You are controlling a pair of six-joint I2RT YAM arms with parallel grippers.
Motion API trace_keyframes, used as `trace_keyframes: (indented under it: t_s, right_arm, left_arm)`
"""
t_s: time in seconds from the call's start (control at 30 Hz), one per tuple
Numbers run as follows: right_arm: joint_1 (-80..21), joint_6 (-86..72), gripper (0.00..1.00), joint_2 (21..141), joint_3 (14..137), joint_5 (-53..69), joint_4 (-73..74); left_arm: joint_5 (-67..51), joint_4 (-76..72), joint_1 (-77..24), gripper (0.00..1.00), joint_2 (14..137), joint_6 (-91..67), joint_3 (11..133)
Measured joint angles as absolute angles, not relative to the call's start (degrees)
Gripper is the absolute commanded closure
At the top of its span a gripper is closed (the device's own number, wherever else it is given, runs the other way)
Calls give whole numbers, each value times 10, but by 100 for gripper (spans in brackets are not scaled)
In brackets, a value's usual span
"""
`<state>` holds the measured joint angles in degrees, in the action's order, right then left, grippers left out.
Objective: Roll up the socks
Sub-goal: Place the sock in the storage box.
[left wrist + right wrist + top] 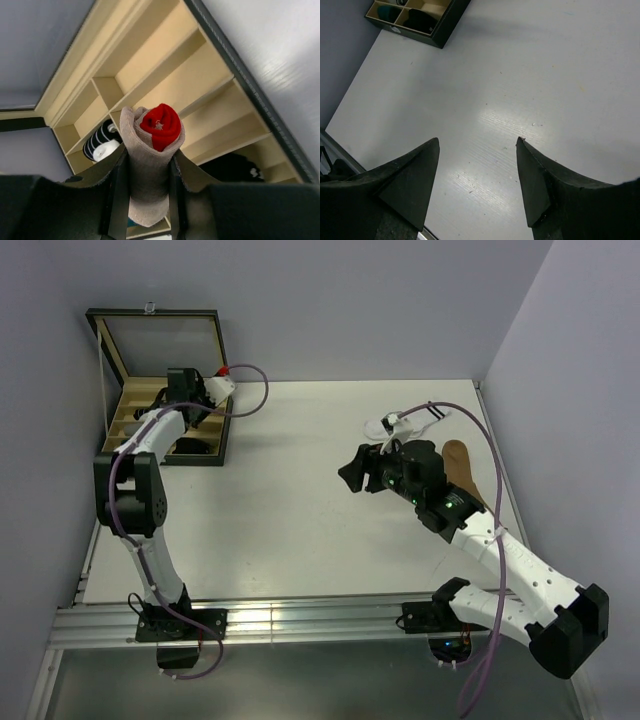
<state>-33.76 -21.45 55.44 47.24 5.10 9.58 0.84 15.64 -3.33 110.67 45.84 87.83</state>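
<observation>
A rolled beige sock (147, 175) with a red core (160, 125) stands upright between the jaws of my left gripper (148, 165), which is shut on it. The gripper (212, 390) hovers over the compartment box (215, 452) at the far left. A rolled black sock with white stripes (101, 141) lies in one compartment, and a black sock (235, 167) lies in another. My right gripper (478, 140) is open over bare table with nothing between its fingers. In the top view it (352, 475) is right of centre. Behind it lie a white sock (385, 424) and a brown sock (462, 462).
The box has wooden dividers (165, 60) and an upright open lid (160, 340) against the back wall. The box corner (440, 37) shows at the top left of the right wrist view. Walls close the table at the back, left and right.
</observation>
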Motion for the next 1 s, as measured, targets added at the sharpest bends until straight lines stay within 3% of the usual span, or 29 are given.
trace_keyframes:
  t_s: [0.47, 1.0]
  right_arm:
    - [-332, -215, 30, 614, 497, 67, 133]
    - [-327, -217, 31, 632, 497, 84, 133]
  left_arm:
    - [-7, 182, -22, 100, 1162, 551, 881]
    - [12, 139, -25, 90, 1189, 630, 858]
